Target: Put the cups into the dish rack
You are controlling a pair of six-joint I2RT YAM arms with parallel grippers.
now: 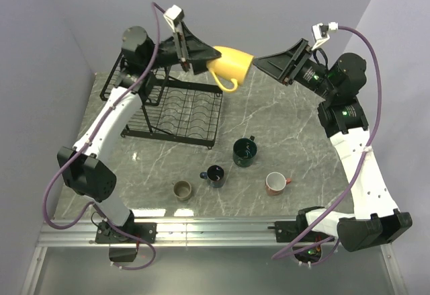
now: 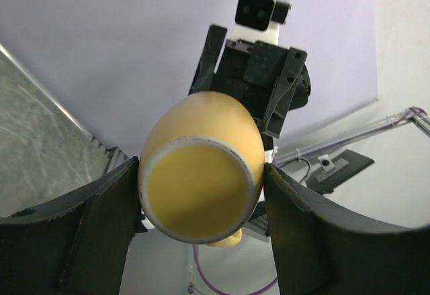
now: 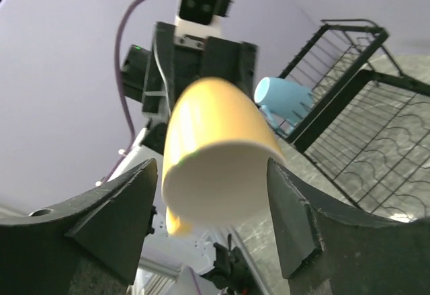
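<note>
Yellow mug [image 1: 233, 65], glazed ceramic: rigid, slick, breakable. Held aloft by left pincer [image 1: 201, 60], seemingly clamped at base; right pincer's jaws spread around rim, contact unclear. Best gripped across wall, not handle. Rack [image 1: 191, 113] below left pincer.

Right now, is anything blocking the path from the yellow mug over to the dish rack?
Nothing visible does. The yellow mug hangs between both grippers just right of the dish rack, whose flat tray looks bare; a light blue mug sits in the raised basket.

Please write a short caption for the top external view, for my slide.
The left gripper holds the yellow mug in mid-air by the open right gripper, beside the dish rack.
</note>
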